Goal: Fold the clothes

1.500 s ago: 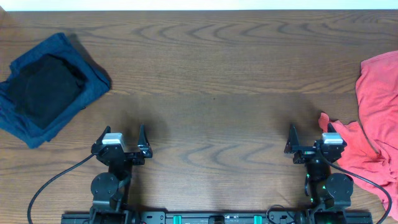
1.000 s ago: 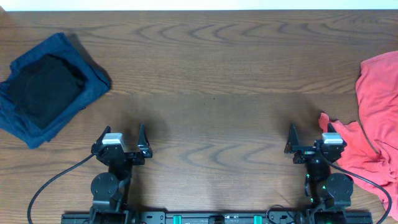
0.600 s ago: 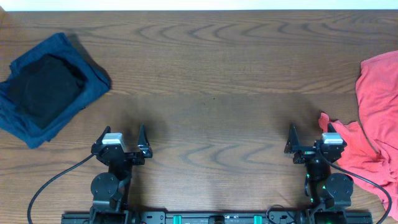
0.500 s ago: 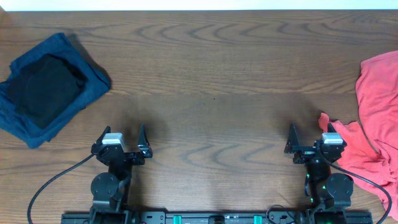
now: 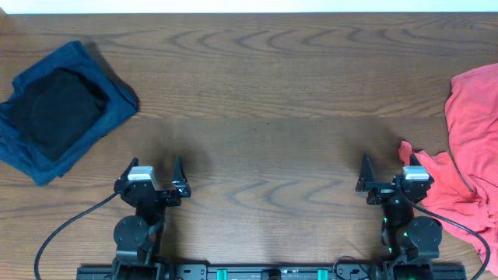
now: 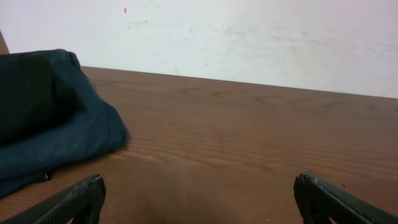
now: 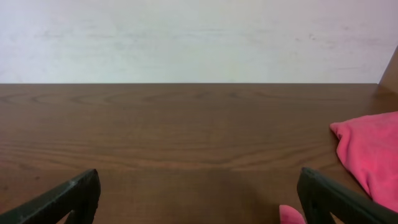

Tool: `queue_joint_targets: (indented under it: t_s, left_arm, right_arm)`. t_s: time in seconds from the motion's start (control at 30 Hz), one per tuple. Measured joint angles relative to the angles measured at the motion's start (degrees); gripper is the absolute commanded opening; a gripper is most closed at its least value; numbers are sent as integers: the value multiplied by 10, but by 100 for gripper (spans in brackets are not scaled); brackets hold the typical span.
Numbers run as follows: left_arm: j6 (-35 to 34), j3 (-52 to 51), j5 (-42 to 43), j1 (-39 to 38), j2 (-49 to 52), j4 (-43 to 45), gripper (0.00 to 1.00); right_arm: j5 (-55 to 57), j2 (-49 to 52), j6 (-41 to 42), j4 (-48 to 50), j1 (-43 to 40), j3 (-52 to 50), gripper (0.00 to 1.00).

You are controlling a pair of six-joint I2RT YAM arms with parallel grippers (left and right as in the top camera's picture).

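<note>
The coral-red T-shirt [image 5: 467, 148] lies crumpled at the table's right edge, partly out of frame; its lettering does not show. It also shows in the right wrist view [image 7: 367, 152], with a small fold near my right finger. My right gripper [image 5: 384, 171] is open and empty, low at the front, its right finger next to the shirt's nearest corner. In the right wrist view the right gripper [image 7: 199, 196] has its jaws wide apart over bare wood. My left gripper [image 5: 152, 169] is open and empty at the front left; in the left wrist view the left gripper [image 6: 198, 199] is also wide apart.
A folded navy-blue garment [image 5: 101, 117] with a black folded garment [image 5: 56, 109] on top lies at the back left; the navy one also shows in the left wrist view [image 6: 56, 130]. The wooden table [image 5: 264, 117] ends at a white wall [image 7: 199, 37] behind.
</note>
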Motion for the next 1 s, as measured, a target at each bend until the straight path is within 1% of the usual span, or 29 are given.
queue_joint_targets:
  t_s: [1.0]
  left_arm:
    - [0, 0, 0, 0, 0, 0, 98]
  right_arm:
    - [-6, 0, 7, 0, 0, 0, 99]
